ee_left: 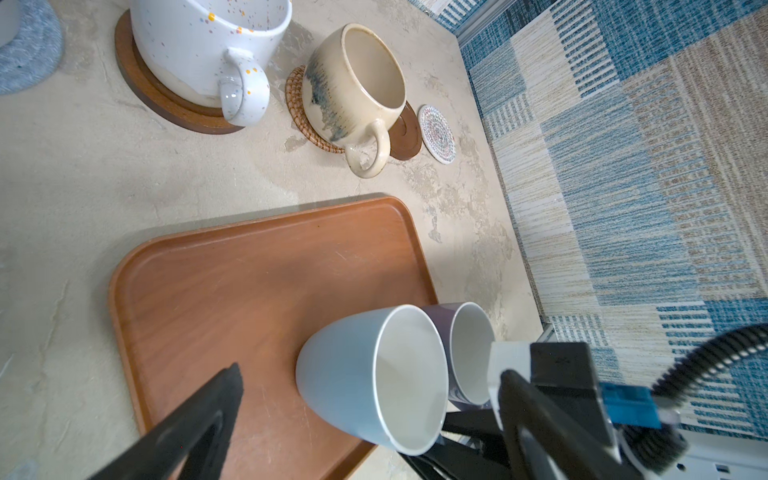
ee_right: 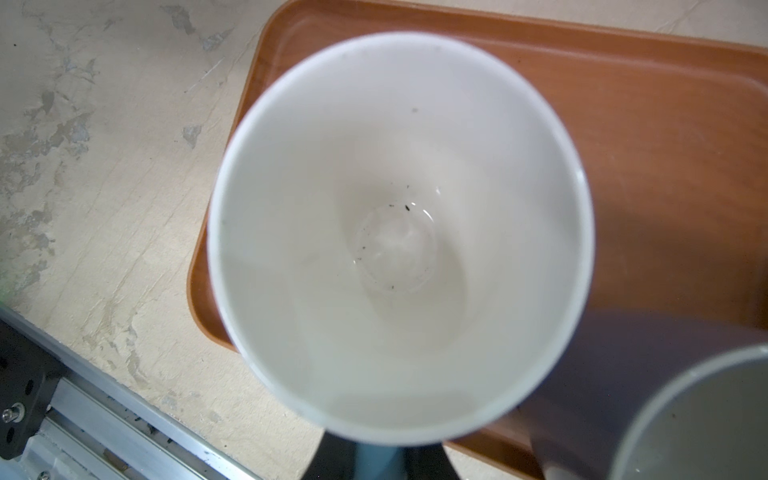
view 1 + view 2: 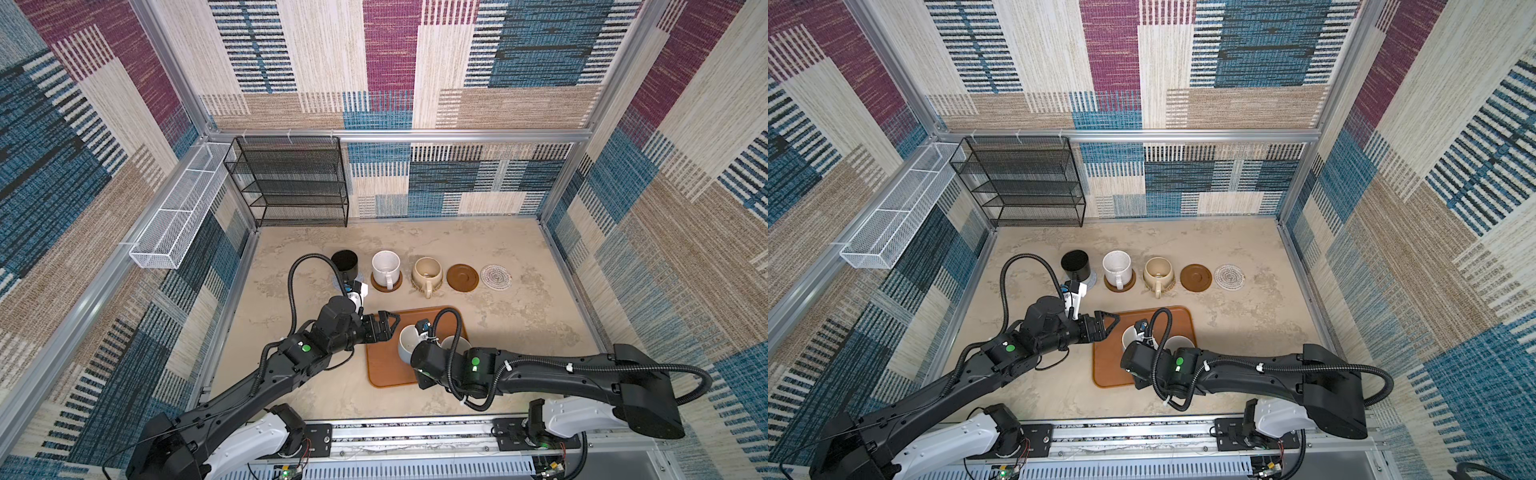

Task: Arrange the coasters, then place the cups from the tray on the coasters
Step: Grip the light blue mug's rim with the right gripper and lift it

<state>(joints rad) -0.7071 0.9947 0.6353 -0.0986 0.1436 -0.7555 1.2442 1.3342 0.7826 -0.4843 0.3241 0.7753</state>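
The orange-brown tray (image 3: 380, 365) holds a light blue cup (image 3: 409, 343) and a lavender cup (image 3: 456, 344) side by side. My right gripper (image 2: 376, 459) is shut on the light blue cup's handle; in both top views its wrist hides it. My left gripper (image 3: 392, 326) hangs open and empty over the tray's far left corner. Behind the tray runs a row: black cup (image 3: 345, 261) on the blue-grey coaster (image 1: 29, 54), white cup (image 3: 385, 267) on a dark brown coaster (image 3: 386, 287), beige cup (image 3: 427, 271) on the rattan coaster (image 1: 297, 112), then a bare brown coaster (image 3: 462, 277) and a pale patterned coaster (image 3: 495, 277).
A black wire shelf rack (image 3: 291, 183) stands at the back left corner. A white mesh basket (image 3: 178, 216) hangs along the left wall. Patterned walls close in the marbled table (image 3: 532, 332) on three sides, and a metal rail (image 3: 415, 432) runs along the front.
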